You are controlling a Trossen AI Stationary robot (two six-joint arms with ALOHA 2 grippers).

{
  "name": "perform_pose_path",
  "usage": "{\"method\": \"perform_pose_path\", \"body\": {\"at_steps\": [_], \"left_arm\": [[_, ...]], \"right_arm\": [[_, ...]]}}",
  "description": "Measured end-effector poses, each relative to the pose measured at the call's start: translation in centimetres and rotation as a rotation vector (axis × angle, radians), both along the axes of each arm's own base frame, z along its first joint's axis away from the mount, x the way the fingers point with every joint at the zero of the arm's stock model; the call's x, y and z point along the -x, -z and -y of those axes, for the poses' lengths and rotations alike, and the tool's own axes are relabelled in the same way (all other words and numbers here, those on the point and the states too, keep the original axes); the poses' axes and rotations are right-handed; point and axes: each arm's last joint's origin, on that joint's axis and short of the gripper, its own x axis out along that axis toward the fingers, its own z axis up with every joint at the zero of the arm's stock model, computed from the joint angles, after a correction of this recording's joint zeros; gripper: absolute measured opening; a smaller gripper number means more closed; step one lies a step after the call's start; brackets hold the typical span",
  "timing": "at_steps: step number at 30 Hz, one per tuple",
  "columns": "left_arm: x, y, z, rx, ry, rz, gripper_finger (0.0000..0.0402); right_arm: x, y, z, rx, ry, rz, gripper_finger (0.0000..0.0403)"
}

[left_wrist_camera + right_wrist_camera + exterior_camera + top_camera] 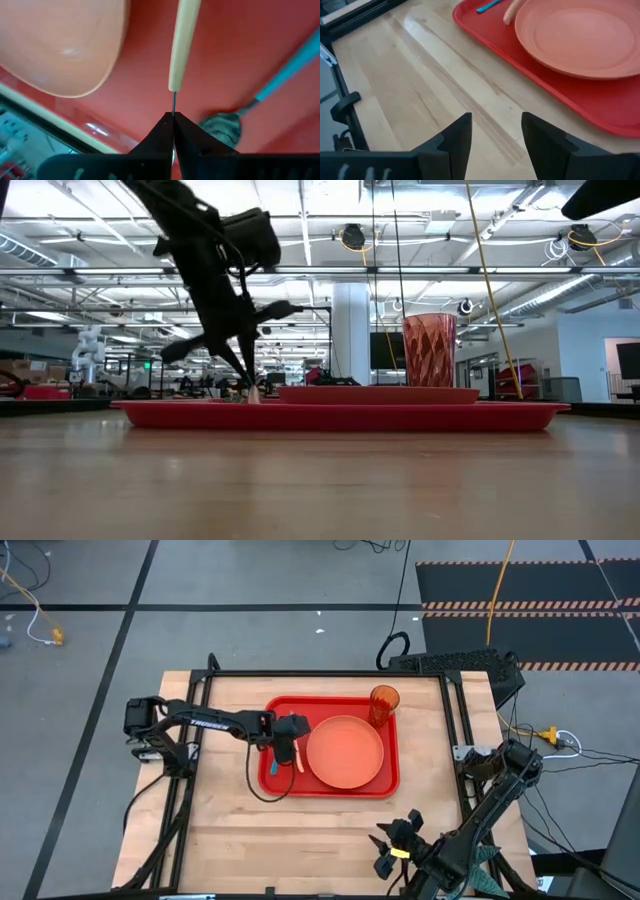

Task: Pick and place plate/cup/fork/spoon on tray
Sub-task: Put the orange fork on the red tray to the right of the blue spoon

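Observation:
The red tray point(330, 788) lies mid-table. On it are the orange plate point(345, 752), the amber cup point(384, 700) upright at its far right corner, and the blue-handled spoon point(280, 80) lying flat near its left rim. My left gripper point(172, 120) is over the tray's left part, left of the plate, shut on the fork point(298, 762). My right gripper point(495, 122) stands open over bare wood near the table's near right corner, holding nothing. My left gripper pinches the fork's thin metal neck point(173, 102) between its two fingertips; the tines are hidden between the fingers. The fingers slant down from the table's left. The tan handle point(182, 45) runs on beyond them, down toward the tray. I cannot tell whether it touches the tray.
The spoon's bowl point(222, 125) lies close beside the left fingertips. The plate's rim point(95, 85) is just to the other side of the fork. Bare wooden table point(300, 840) stretches between the tray and the near edge.

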Motion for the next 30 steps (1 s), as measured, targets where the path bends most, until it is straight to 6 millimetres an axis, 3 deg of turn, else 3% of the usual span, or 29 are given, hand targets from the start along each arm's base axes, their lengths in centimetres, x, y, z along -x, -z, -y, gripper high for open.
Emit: {"method": "perform_pose_path", "body": {"at_steps": [6,16,23,30], "left_arm": [[0.6,1.6,-0.4,-0.007,-0.02,0.063,0.0059],[0.7,1.6,-0.5,-0.074,-0.058,0.042,0.0155],[0.8,1.2,0.1,-0.175,-0.121,0.049,0.0161],[0.5,-0.2,2.7,-0.208,-0.368,0.265,0.0153]], "right_arm": [[0.1,-0.8,0.4,0.027,-0.031,-0.007,0.0164],[0.3,-2.2,1.1,0.144,-0.07,0.039,0.0164],[0.5,-2.3,1.4,0.168,-0.067,0.028,0.0164],[0.5,-2.3,1.4,0.167,-0.065,0.029,0.0164]]}}
